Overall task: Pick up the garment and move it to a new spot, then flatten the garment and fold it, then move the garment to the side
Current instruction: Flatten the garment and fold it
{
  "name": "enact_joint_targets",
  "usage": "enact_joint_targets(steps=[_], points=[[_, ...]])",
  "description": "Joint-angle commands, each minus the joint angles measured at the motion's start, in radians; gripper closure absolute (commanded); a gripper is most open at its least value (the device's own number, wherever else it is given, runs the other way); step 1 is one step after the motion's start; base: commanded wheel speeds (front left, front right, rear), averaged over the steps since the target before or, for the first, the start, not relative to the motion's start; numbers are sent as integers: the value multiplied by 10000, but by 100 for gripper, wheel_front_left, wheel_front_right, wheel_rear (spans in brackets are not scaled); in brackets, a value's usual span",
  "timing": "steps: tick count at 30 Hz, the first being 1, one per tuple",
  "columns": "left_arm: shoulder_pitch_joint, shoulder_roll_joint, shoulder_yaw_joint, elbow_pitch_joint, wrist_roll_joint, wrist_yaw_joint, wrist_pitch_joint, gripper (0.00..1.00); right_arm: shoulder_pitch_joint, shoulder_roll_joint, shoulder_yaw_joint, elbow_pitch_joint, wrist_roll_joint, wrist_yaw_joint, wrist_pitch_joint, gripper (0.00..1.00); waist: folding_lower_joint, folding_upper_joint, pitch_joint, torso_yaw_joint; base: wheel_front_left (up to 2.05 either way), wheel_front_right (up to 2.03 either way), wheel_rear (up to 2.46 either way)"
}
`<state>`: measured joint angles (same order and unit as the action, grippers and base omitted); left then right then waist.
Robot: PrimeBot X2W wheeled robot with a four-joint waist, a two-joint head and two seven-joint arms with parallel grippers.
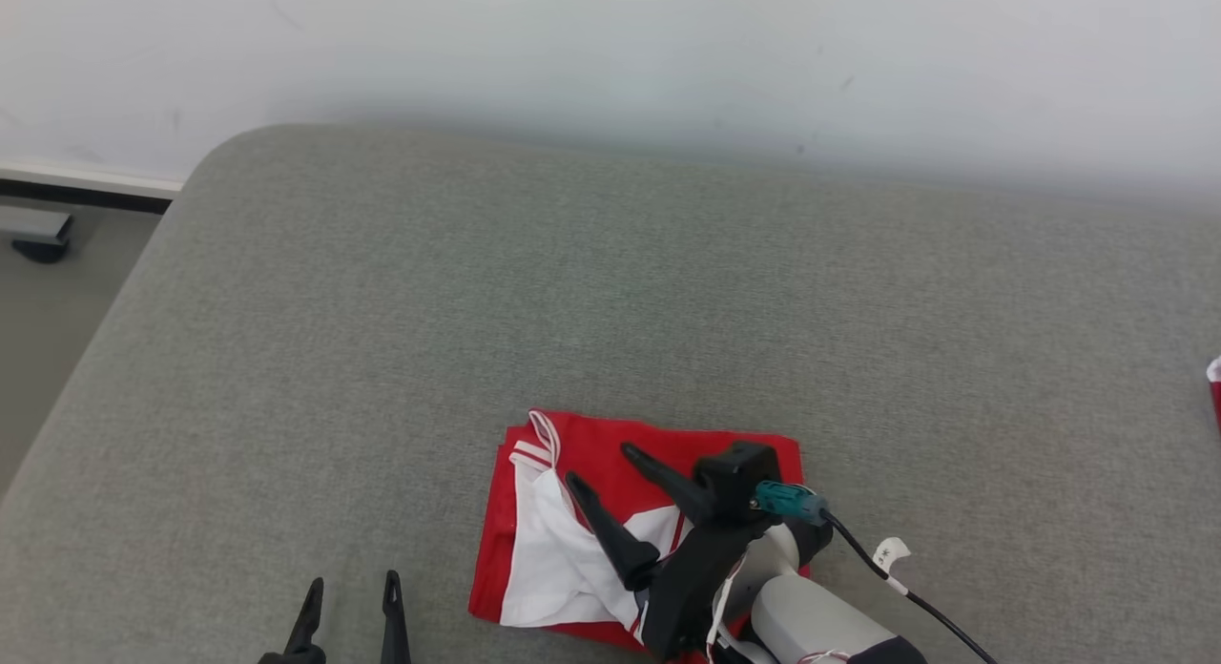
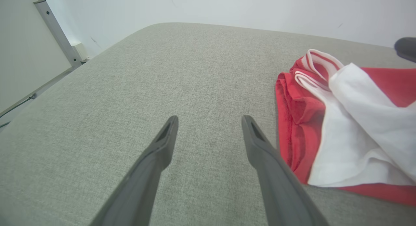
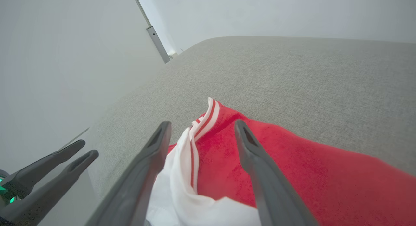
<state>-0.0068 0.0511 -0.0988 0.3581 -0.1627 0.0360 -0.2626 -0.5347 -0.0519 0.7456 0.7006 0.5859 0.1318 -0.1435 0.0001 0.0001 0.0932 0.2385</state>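
Observation:
The garment (image 1: 572,511) is red with a white panel and red-and-white striped trim, folded into a rough rectangle near the front of the grey cushion. It also lies at the right of the left wrist view (image 2: 344,122) and under the fingers in the right wrist view (image 3: 292,174). My right gripper (image 1: 601,464) hovers over the garment, open, nothing between its fingers (image 3: 156,154). My left gripper (image 1: 351,588) stands open over bare cushion to the garment's left, and its fingers (image 3: 61,164) show at the lower left of the right wrist view.
The grey cushion (image 1: 610,301) stretches wide behind and to both sides of the garment, with a white wall (image 1: 610,53) behind it. Its left edge drops to the floor (image 1: 48,301). A black cable (image 1: 916,597) trails from my right wrist. A bit of red shows at the right edge (image 1: 1215,387).

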Motion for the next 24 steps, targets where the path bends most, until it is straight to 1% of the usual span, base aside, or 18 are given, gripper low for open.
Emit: enact_joint_targets(steps=[1,5,6,9,13,16,24], points=[[-150,-10,51,-39,8,64,-28,0,-88,14,-67,73,19,-28,-254,0,-1,-1,-17,-155,0,0,0],[-131,-10,171,-111,-4,106,-28,0,-186,13,-472,292,10,-28,-658,0,-1,-1,-67,-471,0,0,0],[-121,-8,228,-142,0,89,-28,0,-155,15,-714,461,-65,-28,-803,0,-1,-1,-88,-611,0,0,0],[-90,-8,270,-192,9,93,-28,0,-26,8,-1054,566,-136,-28,-957,0,-1,-1,-114,-797,0,0,0],[-9,-10,366,-238,32,85,-28,0,303,-161,-1255,470,-149,-28,-1047,0,-1,-1,-134,-994,0,0,0],[24,-8,433,-254,42,80,-28,0,637,-267,-1265,199,-110,-28,-1109,0,-1,-1,-158,-1079,0,0,0],[176,-10,602,-221,99,25,-28,0,1549,-644,-903,-815,158,-28,-1083,0,-1,-1,-298,-1285,0,0,0]])
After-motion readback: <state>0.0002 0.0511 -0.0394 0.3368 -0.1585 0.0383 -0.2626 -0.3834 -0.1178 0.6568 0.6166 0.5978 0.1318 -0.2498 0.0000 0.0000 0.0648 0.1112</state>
